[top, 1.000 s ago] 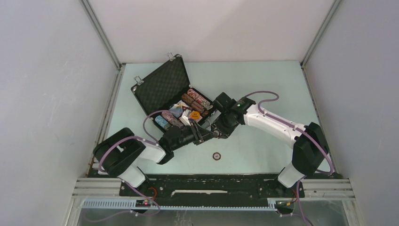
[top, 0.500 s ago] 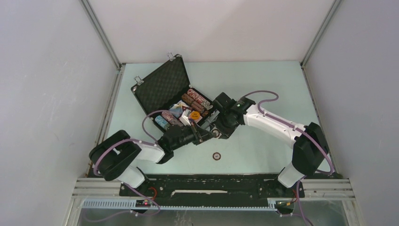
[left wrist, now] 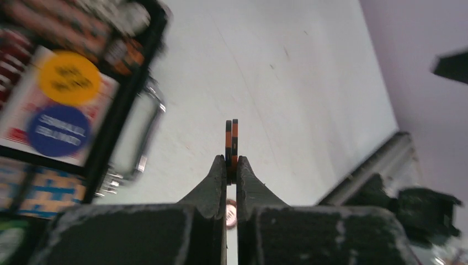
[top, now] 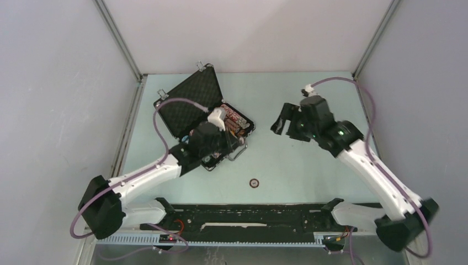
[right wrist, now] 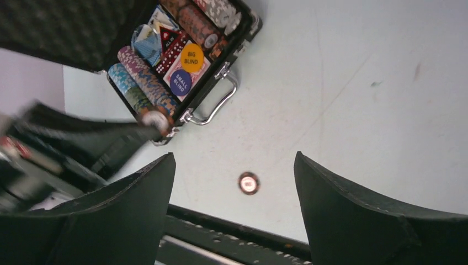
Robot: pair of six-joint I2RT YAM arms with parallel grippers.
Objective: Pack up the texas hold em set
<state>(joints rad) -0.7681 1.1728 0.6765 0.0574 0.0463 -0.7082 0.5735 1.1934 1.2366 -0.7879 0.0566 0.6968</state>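
I'm working in what looks like a lab test cell. A pale green table (top: 265, 88) is boxed in by plain white panels (top: 248, 33) behind it and on both sides. Aluminium frame posts (top: 118, 41) rise at its far corners, and a slotted cable duct (top: 221, 241) with loose wiring runs along its near edge.

From the table's (top: 309, 160) middle I find bare surface from 12 round to 5 o'clock where my right gripper (right wrist: 234, 158) can pass, while the open briefcase (top: 190, 102) with my left arm (top: 160, 168) over its near corner blocks 10 o'clock and a lone chip (top: 254, 183) lies at 6.
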